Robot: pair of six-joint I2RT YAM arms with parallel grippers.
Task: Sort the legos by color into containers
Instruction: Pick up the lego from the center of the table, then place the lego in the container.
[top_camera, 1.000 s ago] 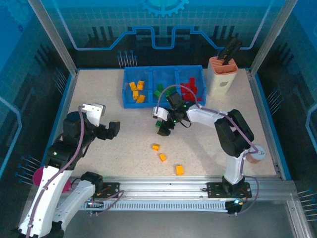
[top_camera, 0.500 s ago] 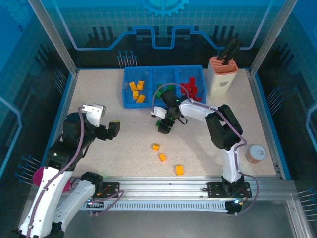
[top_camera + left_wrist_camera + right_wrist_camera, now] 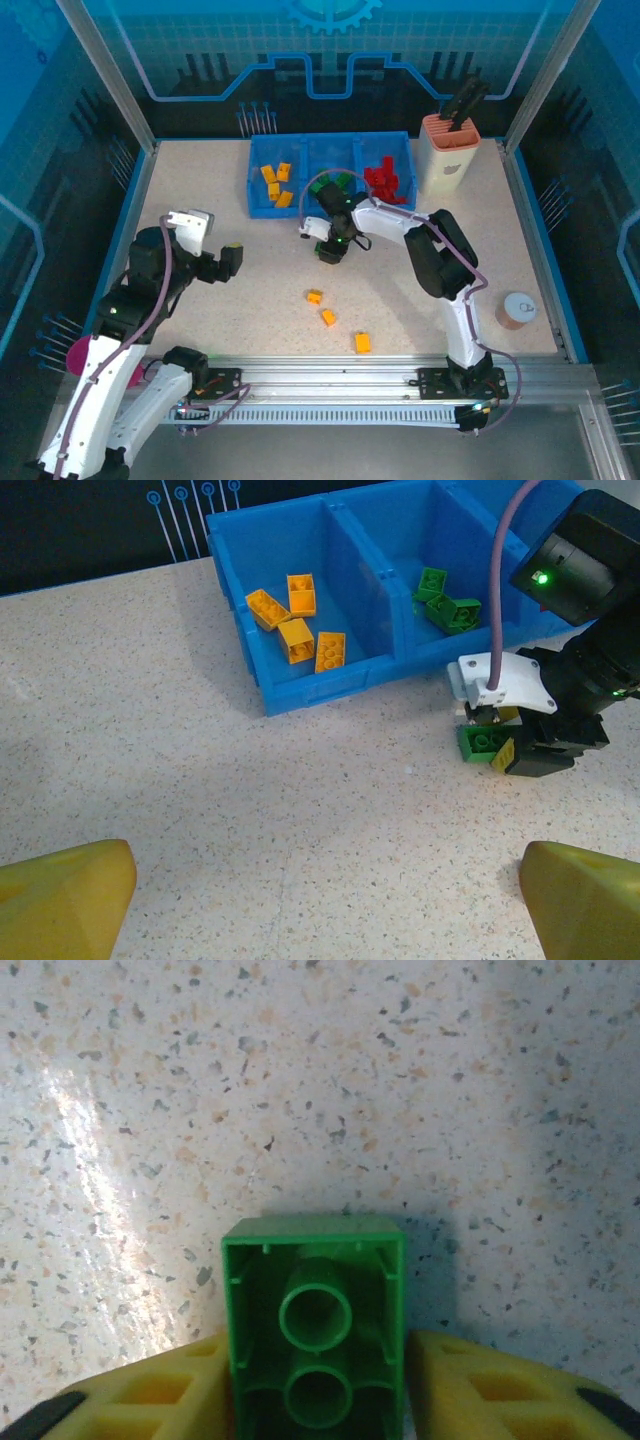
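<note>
The right claw (image 3: 331,248), clenched on a green brick (image 3: 316,1330), sits just before the green-holding middle bin (image 3: 380,590).

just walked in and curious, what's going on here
The right gripper is shut on a green lego just in front of the blue tray. The left gripper hangs open off to the side, holding nothing. Three orange legos lie loose on the table, not yet sorted.

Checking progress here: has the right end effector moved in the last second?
Yes. The right end effector, shut on the green lego, has moved down toward the table.
</note>
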